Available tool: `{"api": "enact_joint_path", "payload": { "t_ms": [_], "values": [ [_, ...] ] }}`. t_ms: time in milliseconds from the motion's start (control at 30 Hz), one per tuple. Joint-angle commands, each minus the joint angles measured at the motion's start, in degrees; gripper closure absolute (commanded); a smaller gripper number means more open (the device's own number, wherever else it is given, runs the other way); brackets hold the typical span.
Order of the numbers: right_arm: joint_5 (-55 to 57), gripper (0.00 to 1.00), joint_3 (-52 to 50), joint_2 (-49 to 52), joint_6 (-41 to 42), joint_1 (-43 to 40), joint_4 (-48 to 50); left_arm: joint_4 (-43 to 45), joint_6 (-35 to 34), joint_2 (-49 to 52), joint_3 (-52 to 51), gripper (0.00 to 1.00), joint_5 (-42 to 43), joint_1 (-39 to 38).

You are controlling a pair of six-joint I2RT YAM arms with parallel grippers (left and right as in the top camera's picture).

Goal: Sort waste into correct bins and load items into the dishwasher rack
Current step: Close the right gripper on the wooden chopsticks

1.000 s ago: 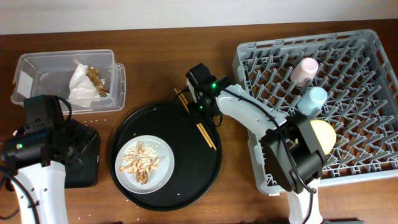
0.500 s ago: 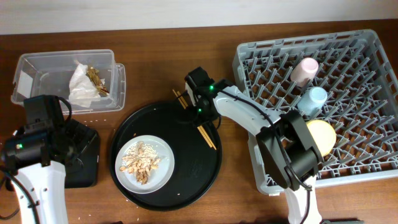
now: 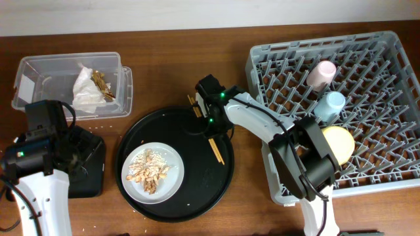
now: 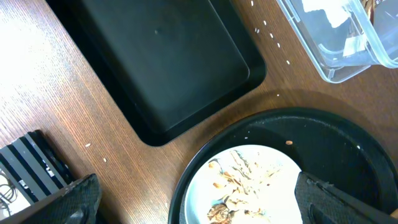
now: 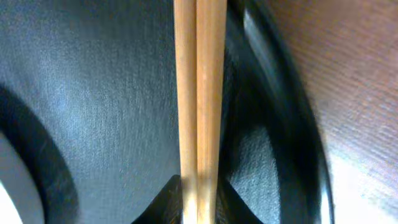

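Observation:
My right gripper (image 3: 209,110) (image 5: 199,186) is shut on the wooden chopsticks (image 3: 216,148) (image 5: 199,93) at the far rim of the round black tray (image 3: 197,190). The pale plate (image 3: 172,187) (image 4: 273,163) with beige food scraps (image 3: 149,172) (image 4: 239,183) lies in that tray. My left gripper (image 3: 79,154) (image 4: 211,208) is open and empty, above the shallow black tray (image 3: 92,177) (image 4: 168,62). The clear tub (image 3: 46,78) (image 4: 336,56) holds the white napkin (image 3: 85,92) and brown wrapper (image 3: 102,83). The grey rack (image 3: 374,72) holds the pink cup (image 3: 321,73), blue cup (image 3: 330,105) and yellow bowl (image 3: 338,144).
The right arm reaches from the rack's front left corner across to the round tray. Bare wooden table (image 3: 164,72) lies between the tub and the rack. A few crumbs (image 4: 273,40) lie on the wood by the tub.
My right gripper has shifted slightly with the chopsticks, and their lower end has swung a little further into the round tray. The left arm has not moved.

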Motion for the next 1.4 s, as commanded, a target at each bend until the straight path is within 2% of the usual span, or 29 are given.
{"api": "enact_joint_path", "payload": {
  "t_ms": [0, 100, 267, 433, 833, 1200, 1367],
  "values": [
    [-2.2, 0.80, 3.7, -0.2, 0.4, 0.6, -2.8, 0.0, -0.5, -0.7, -0.2, 0.01, 0.0, 0.3],
    [-3.2, 0.86, 4.3, -0.2, 0.4, 0.6, -3.7, 0.0, -0.5, -0.7, -0.2, 0.01, 0.0, 0.3],
    [-3.2, 0.86, 4.3, -0.2, 0.4, 0.6, -4.2, 0.0, -0.5, -0.7, -0.2, 0.01, 0.0, 0.3],
    [-1.8, 0.79, 3.6, -0.2, 0.4, 0.6, -3.7, 0.0, -0.5, -0.7, -0.2, 0.01, 0.0, 0.3],
    [3.3, 0.79, 2.2, -0.1, 0.4, 0.7, -0.5, 0.0, -0.5, -0.7, -0.2, 0.01, 0.0, 0.3],
    [2.5, 0.80, 2.1, 0.8, 0.4, 2.3, 0.1, 0.0, -0.5, -0.7, -0.2, 0.01, 0.0, 0.3],
    [7.0, 0.79, 2.1, 0.8, 0.4, 2.8, 0.3, 0.0, -0.5, -0.7, -0.2, 0.01, 0.0, 0.3]
  ]
}}
